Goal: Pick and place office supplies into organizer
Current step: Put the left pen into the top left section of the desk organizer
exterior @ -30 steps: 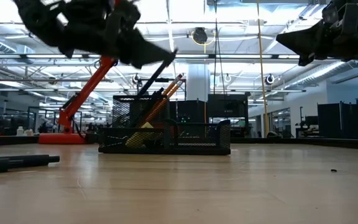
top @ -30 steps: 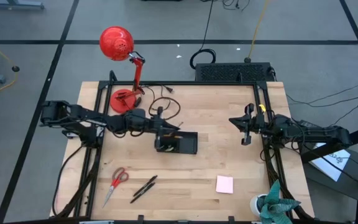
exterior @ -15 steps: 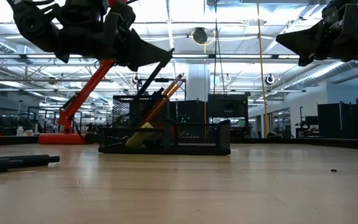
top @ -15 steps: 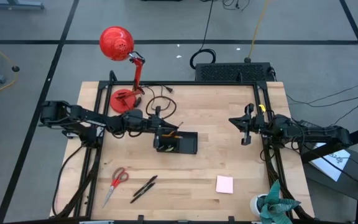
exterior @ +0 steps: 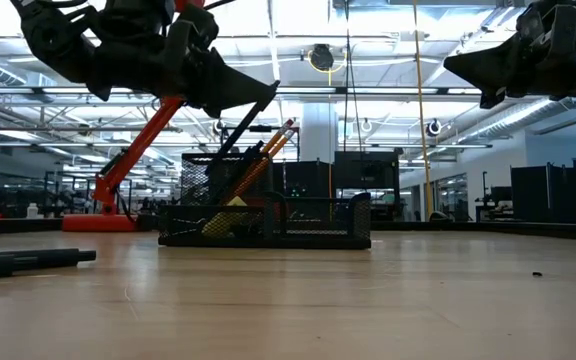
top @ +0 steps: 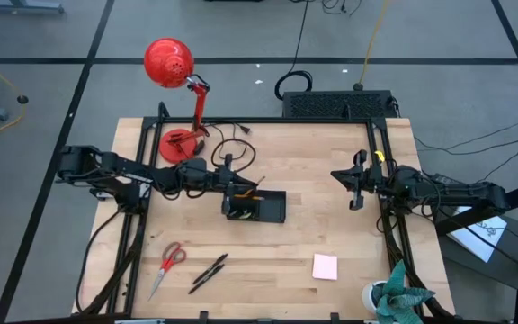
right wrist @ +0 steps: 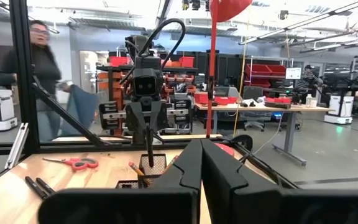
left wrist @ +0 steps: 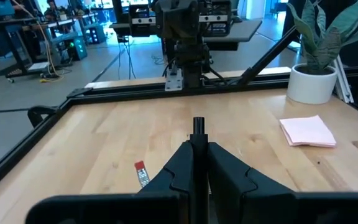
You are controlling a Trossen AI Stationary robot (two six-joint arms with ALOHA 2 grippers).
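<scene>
The black mesh organizer (top: 257,207) stands mid-table, with two orange pencils (exterior: 268,150) leaning in its tall cup. My left gripper (top: 238,186) hovers over the organizer's left end, shut on a black pen (exterior: 243,130). Red-handled scissors (top: 169,261), two black pens (top: 208,270) and the pink sticky-note pad (top: 325,266) lie flat on the table near its near edge. My right gripper (top: 352,187) waits shut, raised above the table's right side, touching nothing. My left gripper pinches the black pen between its two fingers (left wrist: 225,168), close to the pen's upper end (left wrist: 198,124), which sticks out past the fingertips. The fingers come from the table's left, slanting slightly down. The pen slants down from the hold into the organizer's tall cup (exterior: 213,170).
A red desk lamp (top: 183,99) and a looped black cable (top: 236,148) sit at the far left. A potted plant (top: 394,297) stands at the near right corner. A black box (top: 335,103) lies beyond the far edge. A person (right wrist: 42,68) stands beyond the table.
My left gripper shifted slightly above the organizer with the pen still between its fingers, then held still. The pen's lower end stayed in the tall cup.
</scene>
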